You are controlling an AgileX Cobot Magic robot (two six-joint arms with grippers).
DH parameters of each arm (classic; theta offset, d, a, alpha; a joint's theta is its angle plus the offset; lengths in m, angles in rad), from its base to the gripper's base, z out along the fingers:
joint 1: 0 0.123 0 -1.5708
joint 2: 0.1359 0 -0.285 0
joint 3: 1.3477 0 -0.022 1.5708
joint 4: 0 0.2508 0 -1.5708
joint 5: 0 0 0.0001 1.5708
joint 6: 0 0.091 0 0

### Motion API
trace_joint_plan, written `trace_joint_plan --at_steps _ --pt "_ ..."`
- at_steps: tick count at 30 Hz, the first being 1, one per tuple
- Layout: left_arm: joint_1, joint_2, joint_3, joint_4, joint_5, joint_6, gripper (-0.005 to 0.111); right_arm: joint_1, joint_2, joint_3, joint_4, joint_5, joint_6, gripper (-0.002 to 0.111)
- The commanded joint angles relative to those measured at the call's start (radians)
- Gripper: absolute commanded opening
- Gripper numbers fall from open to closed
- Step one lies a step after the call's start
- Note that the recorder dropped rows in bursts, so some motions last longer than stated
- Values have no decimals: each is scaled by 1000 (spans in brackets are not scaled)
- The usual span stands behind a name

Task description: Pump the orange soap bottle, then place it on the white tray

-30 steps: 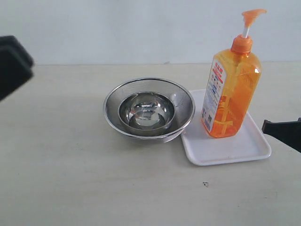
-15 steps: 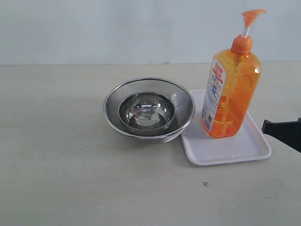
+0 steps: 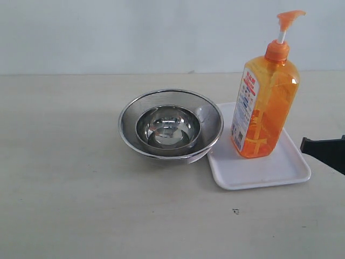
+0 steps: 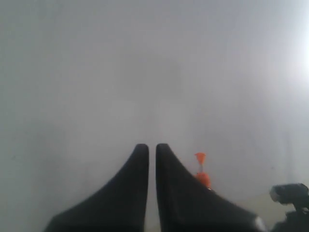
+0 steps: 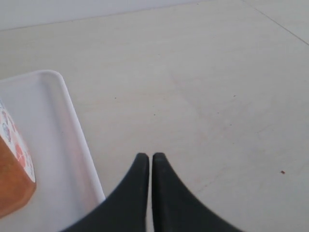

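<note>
The orange soap bottle [image 3: 264, 105] stands upright on the white tray [image 3: 269, 170], its pump head raised. My right gripper [image 5: 151, 155] is shut and empty over the bare table beside the tray's rim [image 5: 72, 113]; a corner of the bottle [image 5: 12, 179] shows there. In the exterior view only a black part of the right arm [image 3: 326, 151] shows at the right edge. My left gripper [image 4: 151, 146] is shut and empty, raised facing the wall, with the bottle's pump [image 4: 200, 166] small in the distance. The left arm is out of the exterior view.
A round steel strainer bowl [image 3: 129, 116] with a smaller steel bowl [image 3: 168, 127] inside stands just left of the tray, touching or nearly touching its rim. A small dark speck [image 3: 235, 211] lies on the table in front of the tray.
The left arm, seen at the exterior view's left edge a second ago, has moved out of that view. The bottle, tray and right arm have not moved.
</note>
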Motion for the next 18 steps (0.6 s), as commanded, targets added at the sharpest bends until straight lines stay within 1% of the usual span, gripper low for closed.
trace_joint_plan --at_steps 1,2,4,10,13,18 --pt "3 -3 4 -244 253 2 5 -1 -8 2 0 -3 -1 0" --pt "3 -3 4 -259 305 15 5 -1 -8 2 0 -3 -1 0" --pt "3 -3 8 -259 339 18 5 -1 -8 2 0 -3 -1 0" --pt "3 -3 30 -264 341 25 5 -1 -8 2 0 -3 -1 0" --pt "3 -3 30 -391 394 117 5 -1 -8 2 0 -3 -1 0" --pt "3 -3 30 -670 405 410 5 -1 -8 2 -7 -12 -1 0"
